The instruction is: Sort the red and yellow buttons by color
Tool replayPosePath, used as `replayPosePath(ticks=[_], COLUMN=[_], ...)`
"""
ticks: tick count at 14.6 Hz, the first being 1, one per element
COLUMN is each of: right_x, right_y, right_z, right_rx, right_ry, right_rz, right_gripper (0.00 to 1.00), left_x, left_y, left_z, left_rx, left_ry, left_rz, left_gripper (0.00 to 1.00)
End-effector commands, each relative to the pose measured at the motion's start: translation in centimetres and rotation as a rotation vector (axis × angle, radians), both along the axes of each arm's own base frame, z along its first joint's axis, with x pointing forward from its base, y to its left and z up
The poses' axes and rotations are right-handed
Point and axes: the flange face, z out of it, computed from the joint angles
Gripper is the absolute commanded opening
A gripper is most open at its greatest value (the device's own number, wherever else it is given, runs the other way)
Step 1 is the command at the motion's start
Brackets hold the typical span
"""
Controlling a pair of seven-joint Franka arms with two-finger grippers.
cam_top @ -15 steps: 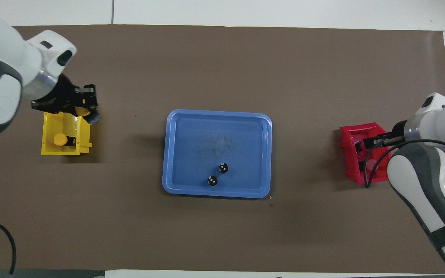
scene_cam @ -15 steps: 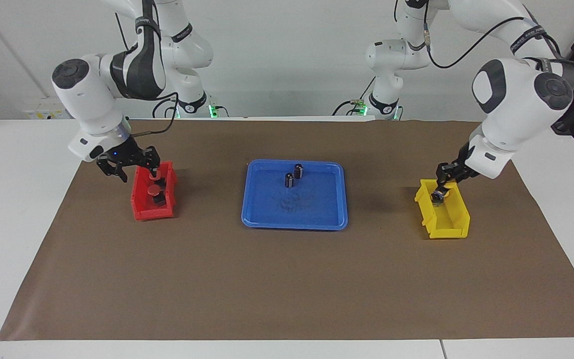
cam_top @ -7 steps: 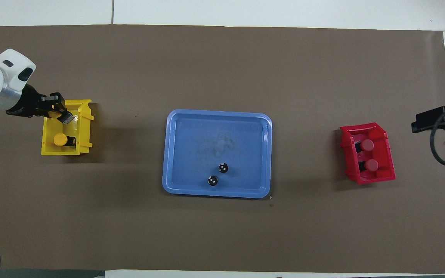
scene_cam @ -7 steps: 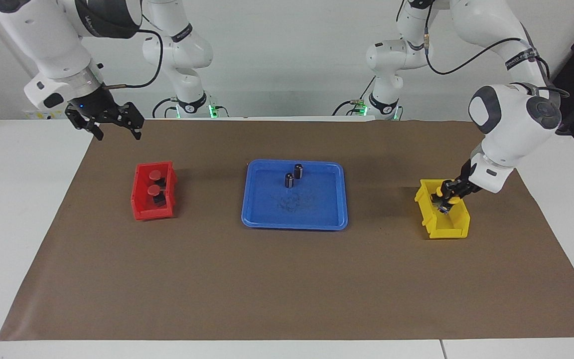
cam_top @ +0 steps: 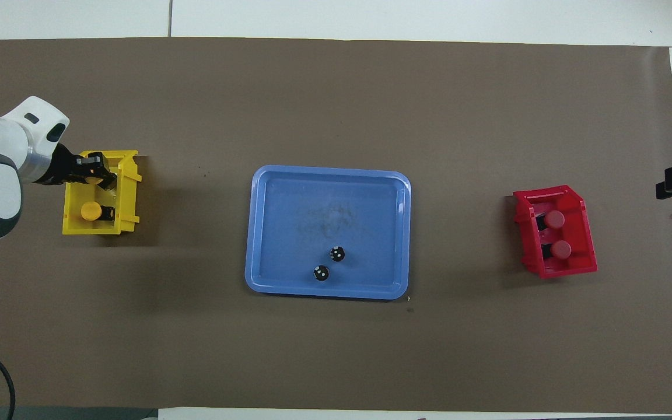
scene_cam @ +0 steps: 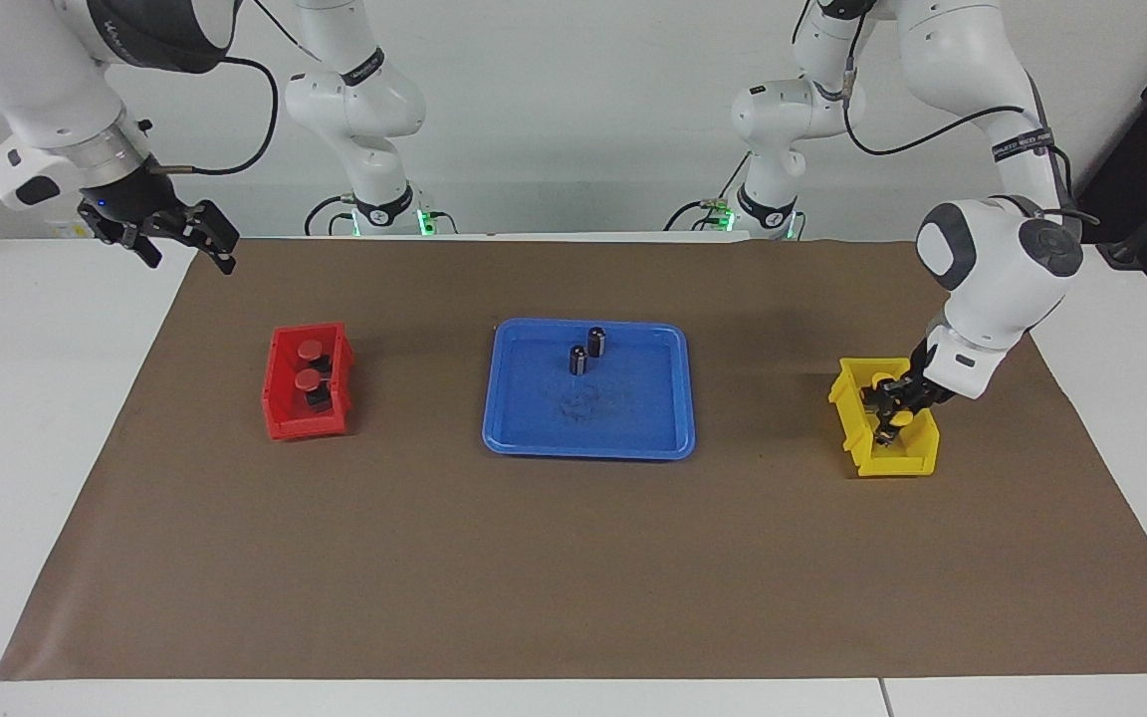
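Observation:
Two red buttons [scene_cam: 311, 350] [scene_cam: 307, 379] lie in the red bin [scene_cam: 280, 428] toward the right arm's end of the table. My right gripper [scene_cam: 187, 255] hangs open and empty, high over the mat's right edge, just beyond that bin. My left gripper [scene_cam: 885, 423] reaches down into the yellow bin [scene_cam: 897, 460], shut on a yellow button [cam_top: 91, 180]. A second yellow button [cam_top: 90, 210] lies in the same bin, nearer the robots than the gripper.
A blue tray [scene_cam: 633, 438] sits mid-table between the two bins. Two small capless black cylinders [scene_cam: 595, 341] [scene_cam: 578, 359] stand in it, on its side nearer the robots. Brown paper covers the table.
My right gripper rose out of the red bin, leaving a red button there, and drew sideways toward the table's right edge. My left gripper sank deeper into the yellow bin with its button.

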Motion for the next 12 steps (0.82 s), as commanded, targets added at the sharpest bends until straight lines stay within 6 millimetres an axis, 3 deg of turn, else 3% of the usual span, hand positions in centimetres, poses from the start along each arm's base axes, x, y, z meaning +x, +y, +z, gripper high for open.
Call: replayPosePath(ticks=[1, 4, 6, 10, 12], right_x=[-0.3, -0.3, -0.2, -0.4, -0.4], right_y=[-0.4, 0.4, 1.5, 1.6, 1.6], right_z=[0.4, 0.4, 0.6, 0.7, 0.7], right_rx=[-0.012, -0.012, -0.015, -0.016, -0.014], right_ry=[0.001, 0.004, 0.002, 0.005, 0.007], right_rz=[-0.002, 0.012, 0.034, 0.034, 0.032], right_gripper=[1.0, 1.0, 1.0, 1.0, 1.0], left_x=[-0.1, 0.0, 0.0, 0.3, 0.3], left_y=[0.3, 0.3, 0.4, 0.5, 1.7], left_z=[-0.6, -0.5, -0.4, -0.2, -0.3], left_rx=[-0.014, -0.015, -0.015, -0.014, -0.014], left_ry=[-0.017, -0.02, -0.021, -0.033, -0.035], left_rz=[-0.006, -0.005, -0.002, 0.0, 0.018], left_gripper=[0.06, 0.39, 0.51, 0.6, 0.61])
